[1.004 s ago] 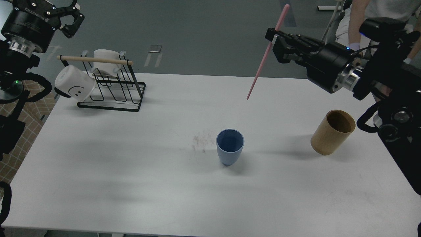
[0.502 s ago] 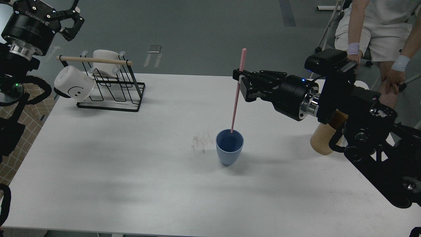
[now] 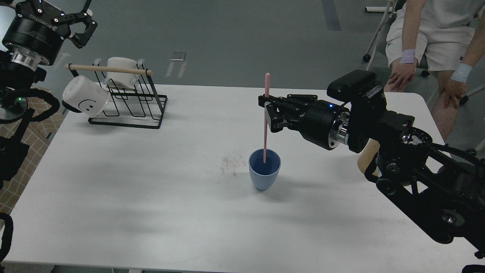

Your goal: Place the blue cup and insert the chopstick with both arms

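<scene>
The blue cup (image 3: pixel 264 169) stands upright on the white table (image 3: pixel 151 189), a little right of centre. My right gripper (image 3: pixel 267 110) is shut on the pale-pink chopstick (image 3: pixel 266 117) and holds it nearly upright above the cup. The stick's lower tip is inside the cup's mouth. My left gripper (image 3: pixel 81 22) is raised at the far left, above the rack; its fingers look spread and hold nothing.
A black wire rack (image 3: pixel 129 100) with a wooden rod and two white mugs, one with a smiley face (image 3: pixel 85 96), stands at the back left. A tan wooden holder (image 3: pixel 366 161) is mostly hidden behind my right arm. A person (image 3: pixel 428 38) sits beyond the far right corner.
My right gripper has swung left and down with the chopstick, turning it upright and lowering its tip into the blue cup. The left arm has barely moved.
</scene>
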### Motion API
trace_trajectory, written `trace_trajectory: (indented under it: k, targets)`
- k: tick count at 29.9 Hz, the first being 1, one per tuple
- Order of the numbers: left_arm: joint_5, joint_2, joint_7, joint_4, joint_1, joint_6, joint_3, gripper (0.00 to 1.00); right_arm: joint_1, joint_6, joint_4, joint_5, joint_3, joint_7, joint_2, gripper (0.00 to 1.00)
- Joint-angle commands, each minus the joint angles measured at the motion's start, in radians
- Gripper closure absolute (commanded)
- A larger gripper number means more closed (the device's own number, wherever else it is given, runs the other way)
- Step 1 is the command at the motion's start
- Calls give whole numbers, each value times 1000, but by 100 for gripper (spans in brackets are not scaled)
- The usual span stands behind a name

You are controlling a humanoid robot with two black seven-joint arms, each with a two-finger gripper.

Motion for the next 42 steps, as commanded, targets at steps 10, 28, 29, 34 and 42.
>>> trace_trajectory:
  k: [10,28,29,34,42]
  targets:
    - [0,-2,-1,1,1,-2,0,2,-8,-2,-19,-24,-22,0,3,100]
    - [0,-14,-1,1,-1,0,0,2,-20,-1,-15,-18,-44,0,1,76]
    - [0,-14,-1,1,-1,1,0,2,-21,-1,-15,-16,-45,0,1,75]
    - [0,-12,-2,1,1,0,0,2,-21,1,-12,-16,-47,0,1,67]
    - [0,-2,-1,1,-1,0,0,2,-6,-4,3,-15,-24,-2,4,44]
